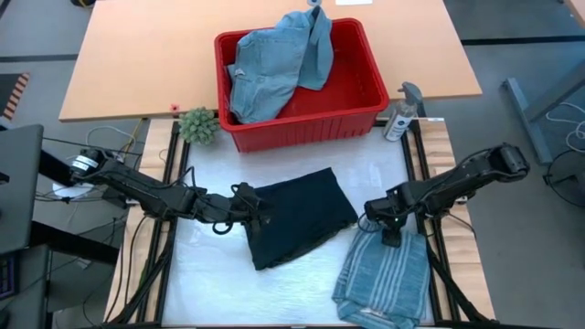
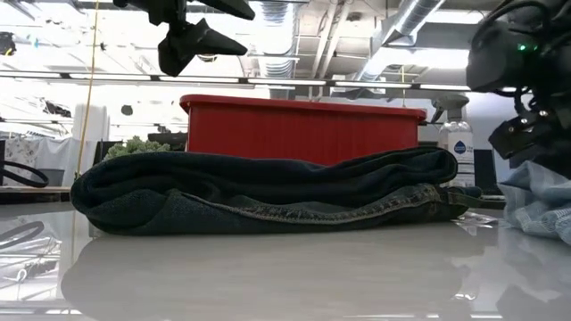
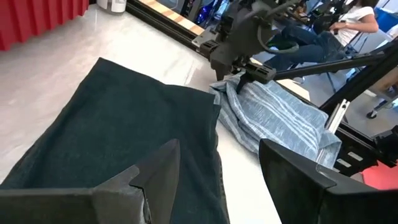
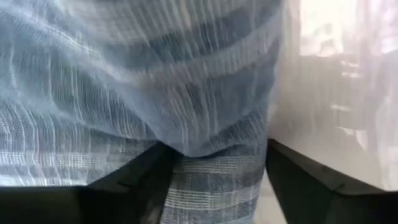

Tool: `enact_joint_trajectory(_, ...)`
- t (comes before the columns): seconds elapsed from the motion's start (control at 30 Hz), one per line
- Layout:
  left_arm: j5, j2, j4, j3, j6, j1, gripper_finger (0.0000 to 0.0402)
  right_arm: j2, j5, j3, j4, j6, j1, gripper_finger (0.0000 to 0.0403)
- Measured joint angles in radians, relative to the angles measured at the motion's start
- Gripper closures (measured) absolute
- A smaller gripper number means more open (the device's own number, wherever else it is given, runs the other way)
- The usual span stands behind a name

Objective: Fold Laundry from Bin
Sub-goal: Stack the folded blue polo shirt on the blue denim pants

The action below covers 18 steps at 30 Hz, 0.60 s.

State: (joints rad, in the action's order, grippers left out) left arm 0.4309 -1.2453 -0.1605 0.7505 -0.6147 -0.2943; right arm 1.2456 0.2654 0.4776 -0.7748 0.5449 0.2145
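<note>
Folding under way: right gripper (image 1: 391,239), fingers apart, straddles striped shirt (image 1: 384,279); trousers (image 1: 297,217) folded beside; denim (image 1: 274,64) remains in bin (image 1: 366,114).

Bin (image 1: 366,99): glossy red plastic, ribbed walls. Dark trousers (image 1: 297,217): matt heavy cloth w/ visible stitched seam. Striped shirt (image 1: 384,281): thin, loosely woven cloth. Work surface (image 1: 292,292): smooth white, reflective. Back table (image 1: 137,55): matt wood-look top. Spray bottle (image 1: 402,114): clear plastic.

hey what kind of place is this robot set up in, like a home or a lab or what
Most likely a robotics lab or workshop, not a home. Exposed ceiling ducts run overhead, the white work surface sits in a metal frame beside a plain wooden table, and people sit at workstations behind the rig.
</note>
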Motion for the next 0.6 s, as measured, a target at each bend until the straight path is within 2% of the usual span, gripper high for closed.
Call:
enact_joint_trajectory(0.1, 0.0, 0.0, -0.001, 0.0, 0.0, 0.0, 0.0193, 0.04, -0.034, 0.009, 0.01, 0.009, 0.027, 0.0189)
enact_joint_trajectory(0.27, 0.002, 0.0, 0.017, 0.0, 0.001, 0.0, 0.0193, 0.068, 0.002, 0.029, 0.042, -0.033, 0.013, 0.0353)
enact_joint_trajectory(0.3, 0.002, 0.0, 0.022, 0.0, 0.0, 0.0, 0.0193, 0.065, 0.005, 0.033, 0.053, -0.038, 0.01, 0.0367)
enact_joint_trajectory(0.47, 0.019, 0.0, 0.023, 0.0, -0.001, 0.0, 0.0193, 0.047, 0.002, 0.078, 0.05, -0.02, 0.007, 0.0366)
enact_joint_trajectory(0.6, 0.037, 0.0, 0.028, 0.0, -0.003, 0.0, 0.0193, 0.037, -0.042, 0.187, 0.014, -0.005, 0.028, 0.0366)
